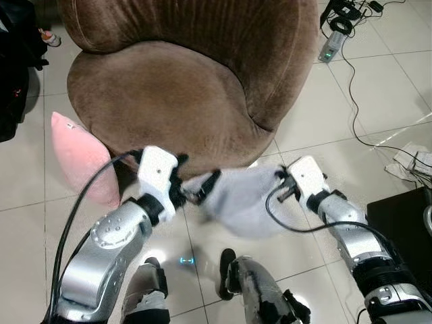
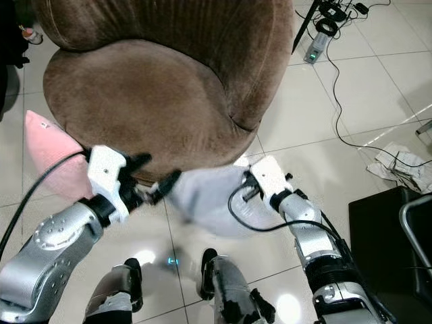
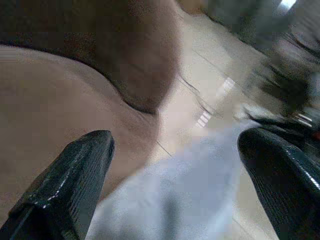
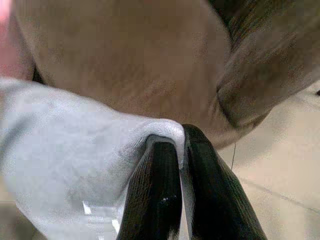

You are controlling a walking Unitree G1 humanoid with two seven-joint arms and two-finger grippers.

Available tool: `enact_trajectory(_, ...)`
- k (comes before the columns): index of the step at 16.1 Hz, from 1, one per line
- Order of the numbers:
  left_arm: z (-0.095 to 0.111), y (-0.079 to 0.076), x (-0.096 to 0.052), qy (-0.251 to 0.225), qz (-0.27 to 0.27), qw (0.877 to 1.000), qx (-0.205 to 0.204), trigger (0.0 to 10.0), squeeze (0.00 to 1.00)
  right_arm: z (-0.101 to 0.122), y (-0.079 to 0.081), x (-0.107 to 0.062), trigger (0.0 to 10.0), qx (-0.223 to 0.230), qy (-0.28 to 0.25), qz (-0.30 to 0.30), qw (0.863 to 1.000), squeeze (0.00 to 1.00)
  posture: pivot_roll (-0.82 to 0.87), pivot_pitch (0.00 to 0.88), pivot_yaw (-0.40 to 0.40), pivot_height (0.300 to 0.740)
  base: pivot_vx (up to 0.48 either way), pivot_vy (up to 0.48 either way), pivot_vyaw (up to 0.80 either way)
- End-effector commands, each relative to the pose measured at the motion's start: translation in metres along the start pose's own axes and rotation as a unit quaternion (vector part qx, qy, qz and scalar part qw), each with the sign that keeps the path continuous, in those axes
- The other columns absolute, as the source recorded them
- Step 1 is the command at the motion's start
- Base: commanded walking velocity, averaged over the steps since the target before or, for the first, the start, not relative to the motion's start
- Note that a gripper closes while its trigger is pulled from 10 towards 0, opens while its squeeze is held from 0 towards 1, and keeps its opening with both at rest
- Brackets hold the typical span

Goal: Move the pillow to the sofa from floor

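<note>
Grey pillow (image 1: 243, 202) hangs at brown sofa (image 1: 182, 88) front edge, blurred. Right pincer (image 4: 172, 150) pinches its corner; left pincer (image 3: 175, 170) spread wide at its other end. Pink pillow (image 1: 81, 158) beside sofa.

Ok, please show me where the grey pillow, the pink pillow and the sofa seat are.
grey pillow (image 1: 243, 202), left eye view, middle of its face.
pink pillow (image 1: 81, 158), left eye view, its middle.
sofa seat (image 2: 135, 101), right eye view, top of the brown cushion.
</note>
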State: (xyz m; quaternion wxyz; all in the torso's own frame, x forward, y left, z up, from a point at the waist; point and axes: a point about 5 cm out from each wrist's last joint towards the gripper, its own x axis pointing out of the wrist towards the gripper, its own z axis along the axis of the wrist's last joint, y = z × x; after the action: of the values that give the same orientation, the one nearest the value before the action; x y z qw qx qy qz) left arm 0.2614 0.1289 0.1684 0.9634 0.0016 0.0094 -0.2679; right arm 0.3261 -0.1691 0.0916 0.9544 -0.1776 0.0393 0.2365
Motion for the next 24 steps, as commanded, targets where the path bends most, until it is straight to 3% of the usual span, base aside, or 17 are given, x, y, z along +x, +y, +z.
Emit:
enact_trajectory(1, 0.008, 0.009, 0.002, -0.027, 0.041, 0.999, 0.007, 10.0, 0.00, 0.025, -0.010, 0.003, 10.0, 0.002, -0.060, -0.030, 0.998, 0.00, 0.19, 0.275, -0.174, 0.740, 0.000, 0.000, 0.00)
enact_trajectory(2, 0.020, 0.022, 0.007, -0.059, 0.082, 0.995, 0.012, 10.0, 0.00, 0.045, -0.008, 0.010, 10.0, 0.007, -0.095, -0.033, 0.995, 0.00, 0.19, 0.269, -0.170, 0.740, 0.000, 0.000, 0.00)
enact_trajectory(3, 0.023, 0.026, 0.009, -0.066, 0.091, 0.994, 0.016, 10.0, 0.00, 0.052, -0.007, 0.012, 10.0, 0.009, -0.109, -0.036, 0.993, 0.00, 0.19, 0.264, -0.168, 0.740, 0.000, 0.000, 0.00)
enact_trajectory(4, 0.036, 0.035, 0.015, -0.089, 0.112, 0.989, 0.030, 10.0, 0.00, 0.078, -0.008, 0.016, 10.0, 0.015, -0.158, -0.047, 0.986, 0.00, 0.19, 0.256, -0.165, 0.740, 0.000, 0.000, 0.00)
enact_trajectory(7, 0.053, 0.045, 0.023, -0.115, 0.122, 0.985, 0.033, 10.0, 0.00, 0.114, -0.014, 0.021, 10.0, 0.020, -0.211, -0.063, 0.975, 0.00, 0.20, 0.238, -0.156, 0.740, 0.000, 0.000, 0.00)
enact_trajectory(10, 0.062, 0.057, 0.027, -0.127, 0.138, 0.982, 0.031, 10.0, 0.00, 0.137, -0.022, 0.021, 10.0, 0.016, -0.240, -0.080, 0.967, 0.00, 0.20, 0.223, -0.150, 0.740, 0.000, 0.000, 0.00)
enact_trajectory(14, 0.068, 0.062, 0.026, -0.134, 0.153, 0.979, 0.025, 10.0, 0.00, 0.161, -0.028, 0.015, 10.0, 0.013, -0.276, -0.086, 0.957, 0.00, 0.21, 0.221, -0.150, 0.740, 0.000, 0.000, 0.00)
enact_trajectory(18, 0.097, 0.069, 0.022, -0.164, 0.175, 0.970, 0.032, 10.0, 0.00, 0.163, -0.032, 0.011, 10.0, 0.007, -0.272, -0.079, 0.959, 0.00, 0.22, 0.222, -0.153, 0.740, 0.000, 0.000, 0.00)
enact_trajectory(20, 0.084, 0.072, 0.011, -0.129, 0.191, 0.973, 0.017, 10.0, 0.00, 0.128, -0.025, 0.003, 10.0, 0.034, -0.203, -0.057, 0.977, 0.00, 0.23, 0.235, -0.149, 0.740, 0.000, 0.000, 0.00)
enact_trajectory(22, 0.055, 0.065, -0.002, -0.076, 0.189, 0.979, -0.007, 10.0, 0.00, 0.084, -0.012, -0.012, 10.0, 0.035, -0.135, -0.043, 0.989, 0.00, 0.24, 0.251, -0.146, 0.740, 0.000, 0.000, 0.00)
enact_trajectory(24, 0.047, 0.058, -0.005, -0.062, 0.185, 0.980, -0.022, 10.0, 0.00, 0.079, -0.012, -0.019, 10.0, 0.047, -0.127, -0.052, 0.989, 0.00, 0.24, 0.253, -0.142, 0.740, 0.000, 0.000, 0.00)
